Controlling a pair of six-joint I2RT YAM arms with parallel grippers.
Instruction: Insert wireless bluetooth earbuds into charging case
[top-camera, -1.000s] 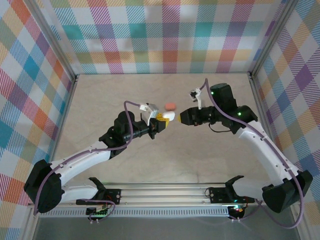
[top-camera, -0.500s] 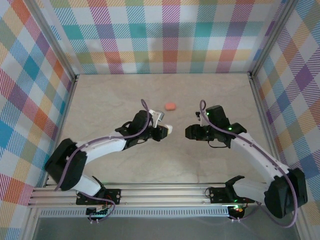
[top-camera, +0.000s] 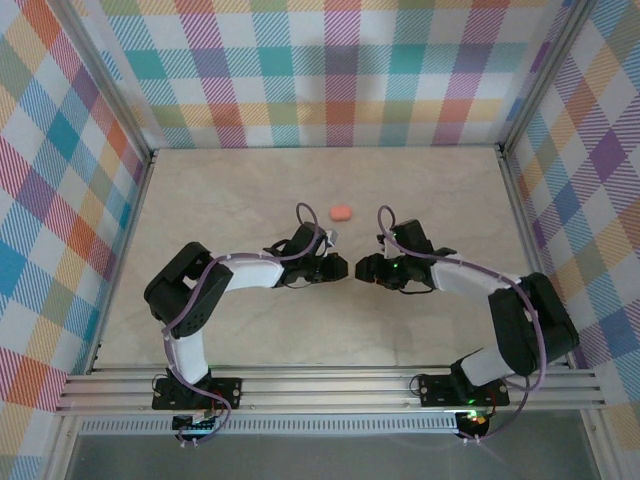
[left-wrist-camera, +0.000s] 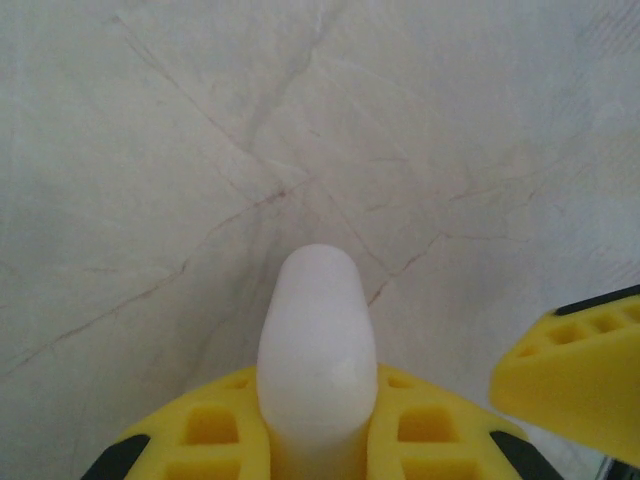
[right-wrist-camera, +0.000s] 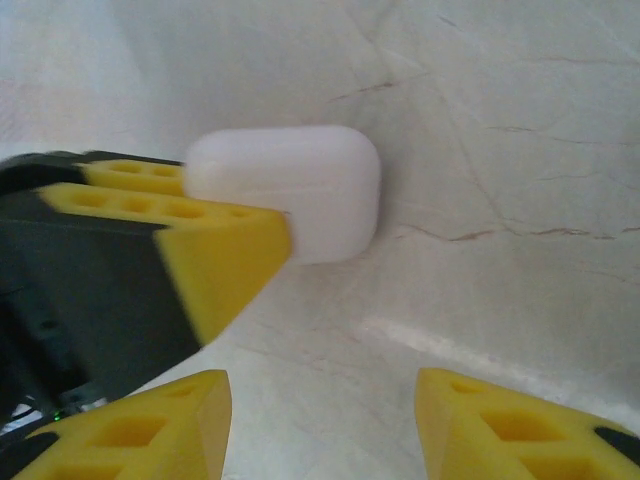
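White charging case (right-wrist-camera: 310, 190) clamped in left jaws, low over surface (top-camera: 230, 190) centre, lid looks shut. Right jaws wide, just beside, facing it. Pink case (top-camera: 341, 212) lies toward far edge. Advice: hold case steady, right jaws pinch lid squarely, lift gently.

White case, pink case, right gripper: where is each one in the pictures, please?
white case (right-wrist-camera: 300, 190), right wrist view, its broad front face.
pink case (top-camera: 341, 212), top view, middle of its top.
right gripper (right-wrist-camera: 320, 400), right wrist view, between its yellow fingertips.
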